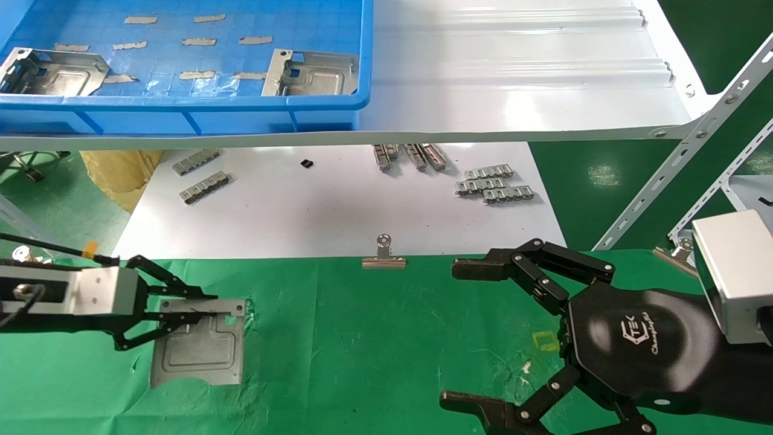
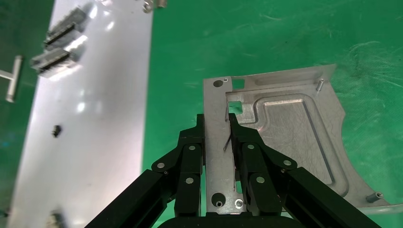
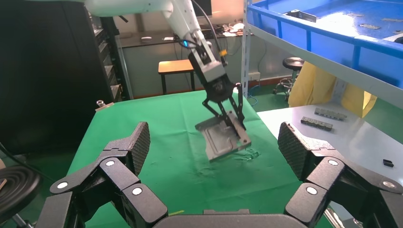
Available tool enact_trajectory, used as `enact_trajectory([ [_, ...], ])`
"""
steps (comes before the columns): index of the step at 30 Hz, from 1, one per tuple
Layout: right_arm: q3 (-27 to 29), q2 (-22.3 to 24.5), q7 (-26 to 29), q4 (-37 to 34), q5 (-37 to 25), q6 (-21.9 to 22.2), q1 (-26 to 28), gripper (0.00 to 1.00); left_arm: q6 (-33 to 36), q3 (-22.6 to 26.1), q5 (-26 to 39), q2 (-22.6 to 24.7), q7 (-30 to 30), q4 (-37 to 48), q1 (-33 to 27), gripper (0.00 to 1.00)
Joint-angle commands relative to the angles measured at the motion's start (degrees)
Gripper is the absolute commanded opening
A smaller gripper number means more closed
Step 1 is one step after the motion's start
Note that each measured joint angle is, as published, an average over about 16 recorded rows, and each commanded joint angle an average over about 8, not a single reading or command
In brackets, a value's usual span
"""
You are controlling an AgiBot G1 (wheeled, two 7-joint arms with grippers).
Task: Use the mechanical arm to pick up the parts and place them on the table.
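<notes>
My left gripper (image 1: 181, 311) pinches the part (image 1: 199, 350) by its flange edge at nine o'clock on the table (image 1: 374, 338), tilted so its far edge lands first; my right gripper (image 1: 483, 335) waits spread wide, empty, at four

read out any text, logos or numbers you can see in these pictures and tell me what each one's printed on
"TEK": white logo on the glossy black palm behind the right gripper, in the head view.
A slanted line of white script under it, starting "Chang": the rest is too blurred to read.
Nothing legible on the part, the left gripper, the blue bin or the green table.
</notes>
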Motion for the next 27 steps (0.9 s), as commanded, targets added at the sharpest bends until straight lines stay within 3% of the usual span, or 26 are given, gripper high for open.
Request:
enact_trajectory([
  [1, 0.0, 0.0, 0.0, 0.0, 0.0, 0.0, 0.0, 1.00, -0.6, 0.2, 0.1, 1.3, 0.7, 2.3, 0.8, 0.38],
  [5, 0.0, 0.0, 0.0, 0.0, 0.0, 0.0, 0.0, 1.00, -1.1, 0.2, 0.3, 2.8, 2.8, 5.3, 1.2, 0.87],
  [7, 0.0, 0.0, 0.0, 0.0, 0.0, 0.0, 0.0, 1.00, -1.3, 0.2, 0.3, 3.4, 4.0, 6.6, 1.3, 1.00],
  [19, -0.1, 0.0, 0.0, 0.0, 0.0, 0.0, 0.0, 1.00, 1.8, -0.1, -0.4, 5.1, 7.1, 12.3, 0.3, 1.00],
  [27, -0.1, 0.0, 0.0, 0.0, 0.1, 0.0, 0.0, 1.00, 6.3, -1.3, -5.4, 4.4, 1.1, 13.4, 1.7, 1.00],
])
